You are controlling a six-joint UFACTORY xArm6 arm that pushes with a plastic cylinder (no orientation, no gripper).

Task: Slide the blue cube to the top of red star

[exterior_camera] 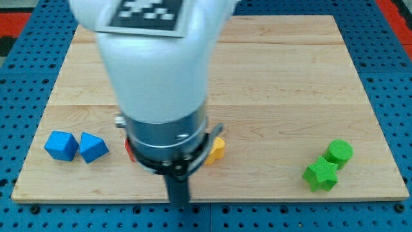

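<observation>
Two blue blocks lie at the view's lower left: a blue cube (62, 145) and, touching its right side, a second blue block (93, 147) with slanted faces. Only a red sliver (129, 151) shows at the left edge of the arm's wrist; its shape is hidden, so I cannot tell that it is the red star. The dark rod runs down to my tip (179, 205) near the board's bottom edge, to the right of the blue blocks and apart from them.
The white arm (158, 64) with its dark wrist covers the board's middle. A yellow block (216, 149) peeks out at the wrist's right. A green cylinder (338, 153) and a green star (321, 174) sit at the lower right. The wooden board (290, 77) lies on a blue pegboard.
</observation>
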